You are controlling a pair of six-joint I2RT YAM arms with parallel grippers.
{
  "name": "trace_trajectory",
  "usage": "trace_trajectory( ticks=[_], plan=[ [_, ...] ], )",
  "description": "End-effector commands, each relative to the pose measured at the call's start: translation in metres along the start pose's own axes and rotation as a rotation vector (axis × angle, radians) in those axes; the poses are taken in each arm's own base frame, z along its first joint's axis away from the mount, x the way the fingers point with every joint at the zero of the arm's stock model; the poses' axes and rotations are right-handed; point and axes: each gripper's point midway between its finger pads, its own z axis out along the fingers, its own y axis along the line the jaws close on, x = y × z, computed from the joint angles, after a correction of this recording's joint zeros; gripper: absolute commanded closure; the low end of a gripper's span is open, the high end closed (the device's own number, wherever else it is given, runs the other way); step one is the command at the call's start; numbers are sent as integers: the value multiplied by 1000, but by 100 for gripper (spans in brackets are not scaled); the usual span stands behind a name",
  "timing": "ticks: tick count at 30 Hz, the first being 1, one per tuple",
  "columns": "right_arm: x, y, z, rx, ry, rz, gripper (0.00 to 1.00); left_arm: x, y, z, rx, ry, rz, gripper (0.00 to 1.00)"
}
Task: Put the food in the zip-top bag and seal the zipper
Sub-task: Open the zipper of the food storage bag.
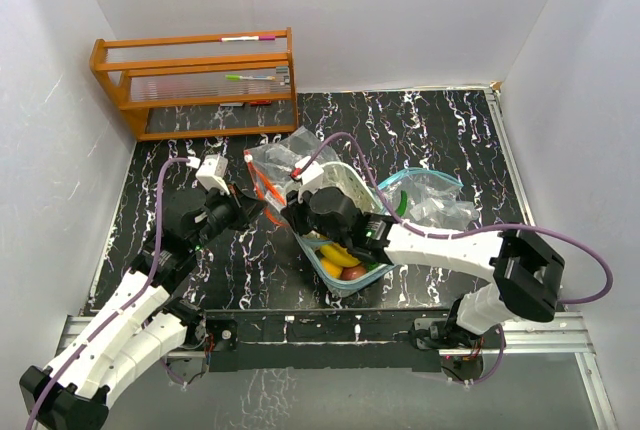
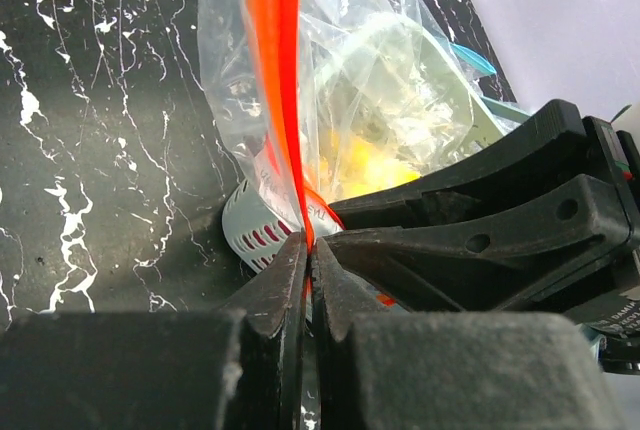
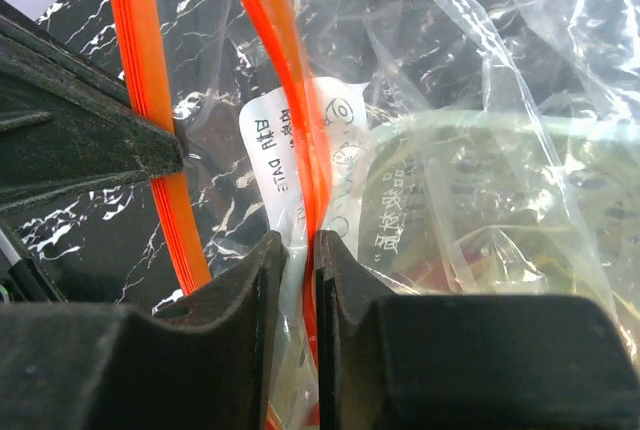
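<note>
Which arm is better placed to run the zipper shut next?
Right, probably. The right fingers straddle the orange zipper with strip running on ahead to slide along; the left fingers pinch a separate stretch, better kept as anchor.

- Showing on a white label (image 3: pixel 300 140) stuck to the zip-top bag (image 3: pixel 480 60), in the right wrist view: black print turned on its side, reading "DATE".
- Standing right beside that word on the same label: two Chinese characters, probably "日期", just left of the orange zipper strip (image 3: pixel 288 100).
- Sitting further along the label: a small round outlined symbol, with nothing legible inside it.
- Running down the clear film just right of the label: a column of pale printed Chinese characters (image 3: pixel 392 222), creased and warped, not readable with any certainty.
- Showing in the left wrist view, low on the bag beside the zipper strip: a few faint dark marks (image 2: pixel 322 212), too blurred to read.
</note>
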Motion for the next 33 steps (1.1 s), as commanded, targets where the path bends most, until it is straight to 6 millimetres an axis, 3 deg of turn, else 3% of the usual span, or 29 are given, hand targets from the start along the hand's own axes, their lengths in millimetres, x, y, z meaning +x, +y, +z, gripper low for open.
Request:
trace_trajectory(
  ticks=[1, 10, 18, 22, 26, 31, 33],
  plan=[
    [-29, -3, -4, 49, -86, 42, 87, -1, -5, -2, 25, -7, 0, 100],
    [-62, -10, -36, 63, -196, 98, 88, 3, 5, -2, -21, 7, 7, 100],
    [-60, -33, -46, 177, -226, 150, 92, 6, 4, -2, -17, 20, 4, 100],
    [-65, -17, -42, 91, -227, 102, 91, 7, 4, -2, -13, 20, 1, 100],
    [-78, -3, -30, 40, -234, 49, 79, 7, 3, 0, -6, 21, -4, 100],
    [-92, 3, -11, 44, -262, 8, 51, 8, 2, -1, -3, 23, -5, 100],
    [-93, 5, -2, 52, -256, -6, 48, 7, 1, 0, 5, 20, -3, 100]
  ],
)
